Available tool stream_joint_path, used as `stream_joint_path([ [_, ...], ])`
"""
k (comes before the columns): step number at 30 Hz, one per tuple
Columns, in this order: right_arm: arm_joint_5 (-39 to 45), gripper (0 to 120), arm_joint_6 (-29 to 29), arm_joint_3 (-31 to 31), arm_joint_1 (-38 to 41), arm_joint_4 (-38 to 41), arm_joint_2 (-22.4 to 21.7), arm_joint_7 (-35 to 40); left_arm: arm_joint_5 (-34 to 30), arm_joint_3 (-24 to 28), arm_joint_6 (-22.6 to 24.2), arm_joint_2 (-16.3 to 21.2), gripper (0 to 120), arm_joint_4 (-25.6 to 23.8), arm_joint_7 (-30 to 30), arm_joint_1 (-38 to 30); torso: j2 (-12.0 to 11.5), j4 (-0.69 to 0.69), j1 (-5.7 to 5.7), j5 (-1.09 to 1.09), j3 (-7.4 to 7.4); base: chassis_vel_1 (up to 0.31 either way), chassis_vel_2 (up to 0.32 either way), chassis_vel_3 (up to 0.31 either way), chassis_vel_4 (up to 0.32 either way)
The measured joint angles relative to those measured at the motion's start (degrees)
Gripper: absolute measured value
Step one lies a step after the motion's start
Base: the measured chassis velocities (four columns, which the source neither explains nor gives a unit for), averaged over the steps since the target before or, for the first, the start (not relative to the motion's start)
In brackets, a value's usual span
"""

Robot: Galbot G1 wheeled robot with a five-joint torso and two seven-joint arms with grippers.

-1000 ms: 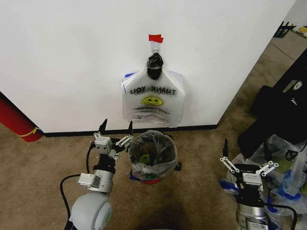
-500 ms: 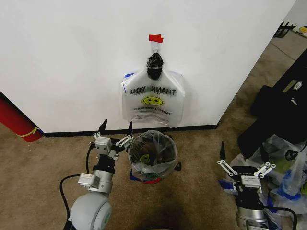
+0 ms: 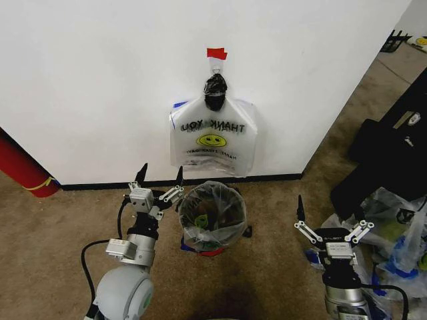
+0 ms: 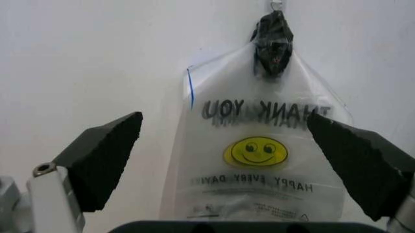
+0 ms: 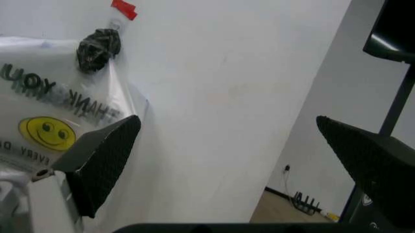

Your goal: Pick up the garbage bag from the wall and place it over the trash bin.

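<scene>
The trash bin [image 3: 212, 251] stands on the carpet by the wall, its red base showing. A translucent whitish garbage bag [image 3: 215, 208] lines it, with the edge spread over the rim. On the wall above hangs a matching bag [image 3: 212, 139] [image 4: 259, 160] [image 5: 58, 116] with "THANK YOU" print and a yellow smiley, under a black knot [image 3: 215, 91] on a hook. My left gripper [image 3: 161, 175] [image 4: 224, 118] is open just left of the bin, pointing at the wall. My right gripper [image 3: 331, 219] [image 5: 227, 120] is open and empty, well to the right of the bin.
A red cylinder [image 3: 23, 167] leans against the wall at far left. Black cases [image 3: 390, 150] and a heap of clear bags with blue print [image 3: 400, 233] crowd the right side. The wall ends at a corner to the right of the hanging bag.
My right gripper has drifted left and slightly back toward me, still open. The left gripper has shifted only a touch. Both bags and the bin are unmoved.
</scene>
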Motion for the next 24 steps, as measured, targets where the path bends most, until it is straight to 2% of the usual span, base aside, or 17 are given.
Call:
stream_joint_path([
  [24, -0.1, 100, -0.1, -0.2, 0.8, -0.9, 0.0, -1.8, -0.9, 0.7, 0.3, 0.1, 100, 2.8, 0.1, -2.3, 0.0, 0.0, 0.0, 0.01, 0.0, 0.0, 0.0, 0.0, 0.0],
])
